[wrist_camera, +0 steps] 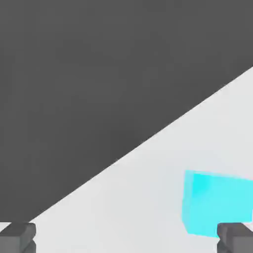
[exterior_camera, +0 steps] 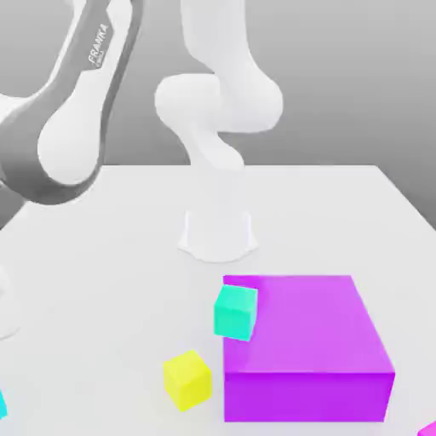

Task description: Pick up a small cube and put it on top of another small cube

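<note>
Sky-blue small cube (wrist_camera: 217, 202) sits on the white table (wrist_camera: 148, 197), close under the hand and off toward one fingertip rather than centred between the two. Gripper (wrist_camera: 126, 239) is spread wide, nothing in it; both dark fingertips (wrist_camera: 17, 237) show with bare table between them.

Risks as I see them:
- Off-centre approach. The cube lies next to the one finger, partly in front of it. A straight descent could land that finger on the cube's top face or clip its edge and shove it away, not straddle it.
- Table edge. The tabletop ends not far beyond the cube on the hand's far side, dark floor past it. A nudge that way could send it off.
- Wrong target. In the exterior view a greener teal cube (exterior_camera: 235, 312) sits on top of the purple block (exterior_camera: 306, 345), with a yellow cube (exterior_camera: 187, 380) near it. All sit well away from the hand, but confusing teal with sky-blue would break the task.
- Stack step later: small faces, so any grip offset carries over to placement.

Orientation: a cube, so no real long axis; all edges look equal. It rests flat, one face up. Its side faces look slightly skewed to the line between the fingers, so a small wrist turn would likely help get the pads flat on opposite faces.
</note>
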Tool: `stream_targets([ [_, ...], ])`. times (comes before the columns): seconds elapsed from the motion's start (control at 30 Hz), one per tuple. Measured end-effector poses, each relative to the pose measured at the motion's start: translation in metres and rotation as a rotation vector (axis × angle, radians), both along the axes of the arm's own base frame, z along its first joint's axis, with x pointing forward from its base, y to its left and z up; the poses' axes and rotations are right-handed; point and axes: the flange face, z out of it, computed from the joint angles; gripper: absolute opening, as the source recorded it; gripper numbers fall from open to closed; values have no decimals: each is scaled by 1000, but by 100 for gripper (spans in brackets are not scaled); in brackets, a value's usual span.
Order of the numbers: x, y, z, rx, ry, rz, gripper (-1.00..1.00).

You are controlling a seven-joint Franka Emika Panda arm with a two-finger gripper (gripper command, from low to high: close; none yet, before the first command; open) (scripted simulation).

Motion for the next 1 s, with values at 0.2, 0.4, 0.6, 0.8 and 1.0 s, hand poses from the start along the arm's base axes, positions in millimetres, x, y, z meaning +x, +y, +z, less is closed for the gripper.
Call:
stream_targets([
  [0.2,-19,-24,-94,-10,63,-49,0],
  [0.4,-19,-24,-102,-8,63,-51,-100],
  [0.6,-19,-21,-47,-3,62,-49,-100],
  [0.8,-3,74,0,93,36,26,-100],
  [1.0,-7,184,47,134,34,149,-100],
])
